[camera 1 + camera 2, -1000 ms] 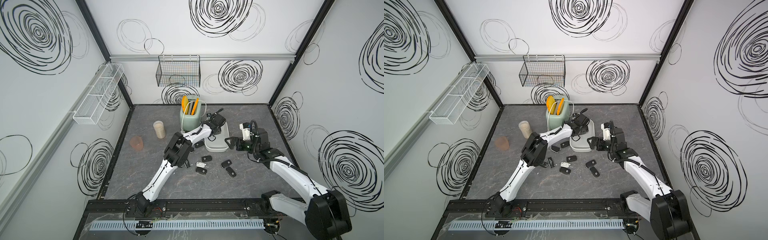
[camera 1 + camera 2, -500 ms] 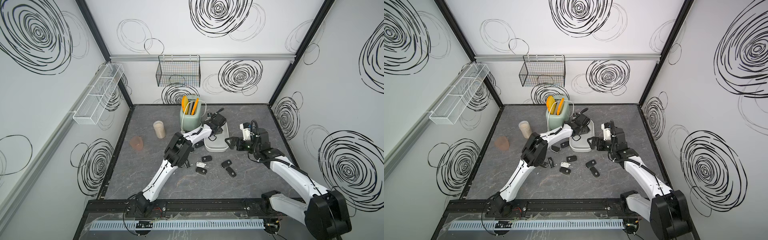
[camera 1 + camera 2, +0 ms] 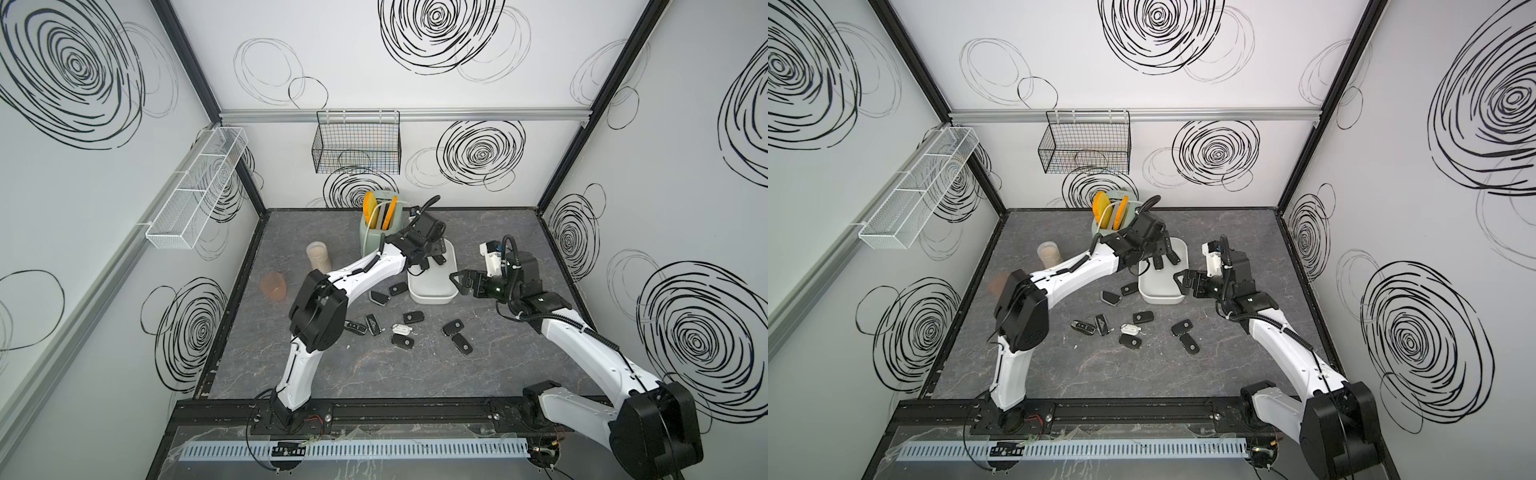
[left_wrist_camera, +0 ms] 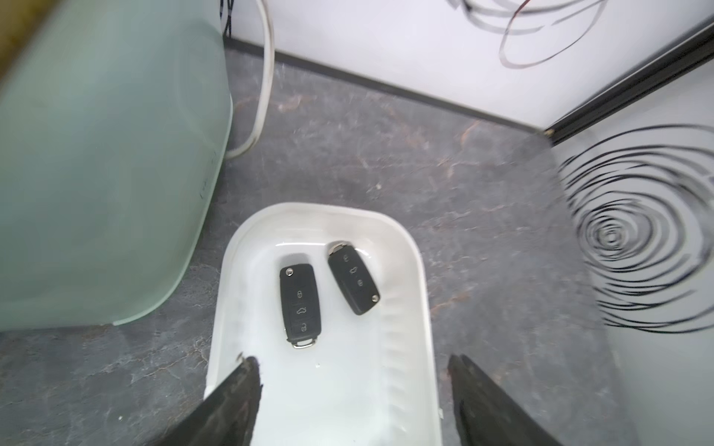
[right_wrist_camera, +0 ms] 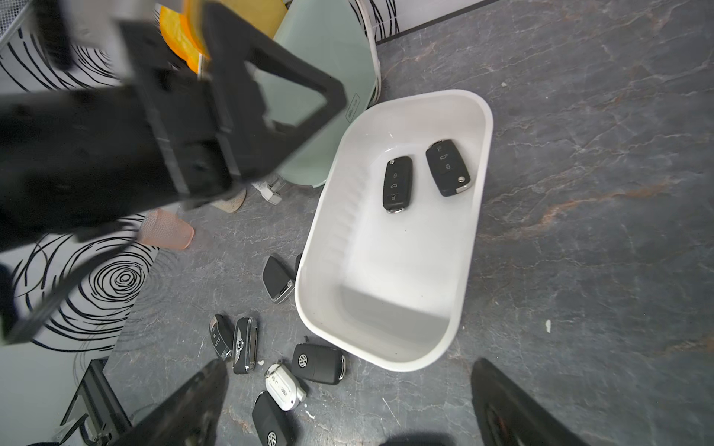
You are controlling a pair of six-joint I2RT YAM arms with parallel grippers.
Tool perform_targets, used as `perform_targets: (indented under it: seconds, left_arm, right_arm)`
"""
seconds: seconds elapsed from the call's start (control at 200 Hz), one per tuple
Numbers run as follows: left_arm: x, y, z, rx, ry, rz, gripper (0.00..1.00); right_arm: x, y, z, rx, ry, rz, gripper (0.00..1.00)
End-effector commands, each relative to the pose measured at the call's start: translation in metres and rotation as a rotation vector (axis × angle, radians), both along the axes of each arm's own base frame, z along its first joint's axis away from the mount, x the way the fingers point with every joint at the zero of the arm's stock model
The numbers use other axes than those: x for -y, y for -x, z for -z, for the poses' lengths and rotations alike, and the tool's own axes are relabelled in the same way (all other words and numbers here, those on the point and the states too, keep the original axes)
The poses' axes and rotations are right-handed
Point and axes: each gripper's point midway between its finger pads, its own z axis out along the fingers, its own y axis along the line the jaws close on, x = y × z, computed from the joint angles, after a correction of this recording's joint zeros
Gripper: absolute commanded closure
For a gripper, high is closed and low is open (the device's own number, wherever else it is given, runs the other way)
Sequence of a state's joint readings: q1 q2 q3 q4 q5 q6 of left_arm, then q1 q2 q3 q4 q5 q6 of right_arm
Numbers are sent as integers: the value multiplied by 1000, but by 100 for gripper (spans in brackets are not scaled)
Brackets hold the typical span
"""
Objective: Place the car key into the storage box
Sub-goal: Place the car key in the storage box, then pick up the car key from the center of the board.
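White plastic, the storage box [image 4: 405,293] held two black car keys [image 4: 300,305]. My left tool [image 4: 353,367] hung above it, spread and empty. My right tool [image 3: 457,282] gaped beside the box, gripping nothing.

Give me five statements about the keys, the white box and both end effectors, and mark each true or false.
1. Two black car keys lie inside the storage box. True.
2. The left end effector grips a key. False: its jaws stand open and empty above the box.
3. Several loose keys lie on the table beside the box. True.
4. The right end effector is shut. False: it is open, holding nothing.
5. The box hangs on the wall. False: it stands on the table by the toaster.
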State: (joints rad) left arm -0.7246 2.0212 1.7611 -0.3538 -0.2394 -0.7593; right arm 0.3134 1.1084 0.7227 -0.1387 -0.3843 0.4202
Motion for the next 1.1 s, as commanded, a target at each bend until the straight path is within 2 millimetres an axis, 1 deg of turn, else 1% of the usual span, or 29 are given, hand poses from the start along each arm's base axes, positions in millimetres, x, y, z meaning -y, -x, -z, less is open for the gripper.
perform_targets:
  seconds: [0.0, 0.005, 0.01, 0.025, 0.115, 0.215, 0.25, 0.27, 0.28, 0.3, 0.365, 0.37, 0.375, 0.38, 0.385, 0.39, 0.43, 0.49, 0.505, 0.51, 0.615, 0.79, 0.86, 1.03, 1.095]
  left_arm:
    - [-13, 9, -24, 67, 46, 28, 17]
    - [-15, 10, -21, 63, 42, 26, 17]
    - [-16, 11, -26, 70, 51, 28, 17]
    - [-19, 14, -22, 63, 47, 29, 17]
    - [-38, 30, -24, 60, 64, 39, 15]
    - [-58, 49, -25, 65, 67, 53, 11]
    - [-65, 55, -25, 67, 69, 57, 5]
    - [-68, 59, -25, 68, 74, 61, 4]
    - [-70, 61, -25, 68, 75, 63, 0]
    - [-74, 65, -24, 68, 78, 64, 2]
    - [-86, 78, -21, 64, 86, 65, 2]
    - [-86, 78, -24, 69, 90, 64, 2]
    - [-88, 80, -20, 62, 86, 64, 2]
    - [-89, 80, -22, 66, 89, 63, 2]
    - [-90, 82, -19, 60, 86, 63, 2]
    - [-91, 82, -22, 66, 92, 63, 2]
    - [-99, 91, -19, 59, 99, 60, 2]
    - [-110, 103, -12, 42, 113, 61, 2]
    - [-113, 107, -7, 33, 110, 61, 2]
    - [-113, 108, -11, 41, 117, 61, 2]
    - [-134, 128, 3, 14, 123, 49, 2]
    - [-169, 157, 27, -40, 152, 9, 2]
    - [-180, 166, 36, -62, 162, -5, 2]
    - [-204, 182, 58, -116, 205, -44, 2]
    - [-211, 186, 65, -131, 211, -59, 2]
  right_arm:
    - [-14, 9, 0, -22, 15, -38, 1]
    - [-15, 10, 0, -22, 17, -42, 1]
    - [-16, 11, 0, -22, 19, -44, 1]
    - [-17, 12, 1, -21, 26, -47, 1]
    - [-31, 23, 10, -27, 73, -86, 1]
    - [-46, 37, 19, -41, 107, -134, 1]
    - [-50, 42, 23, -49, 114, -149, 1]
    - [-53, 45, 24, -52, 118, -160, 1]
    - [-54, 46, 25, -54, 120, -163, 1]
    - [-56, 49, 27, -59, 124, -171, 1]
    - [-61, 56, 34, -69, 140, -193, 1]
    - [-62, 57, 34, -70, 141, -196, 1]
    - [-62, 57, 34, -70, 142, -197, 1]
    - [-62, 58, 35, -71, 143, -198, 1]
    - [-62, 58, 35, -72, 145, -199, 1]
    - [-63, 59, 36, -72, 146, -201, 1]
    - [-66, 62, 39, -76, 152, -217, 1]
    - [-72, 69, 44, -86, 163, -247, 1]
    - [-73, 71, 46, -89, 169, -256, 1]
    - [-74, 71, 46, -89, 169, -258, 1]
    - [-84, 80, 57, -98, 214, -308, 1]
    - [-103, 92, 76, -100, 316, -406, 0]
    - [-111, 94, 84, -93, 365, -439, 1]
    - [-127, 95, 101, -78, 436, -509, 10]
    - [-130, 92, 106, -77, 460, -526, 16]
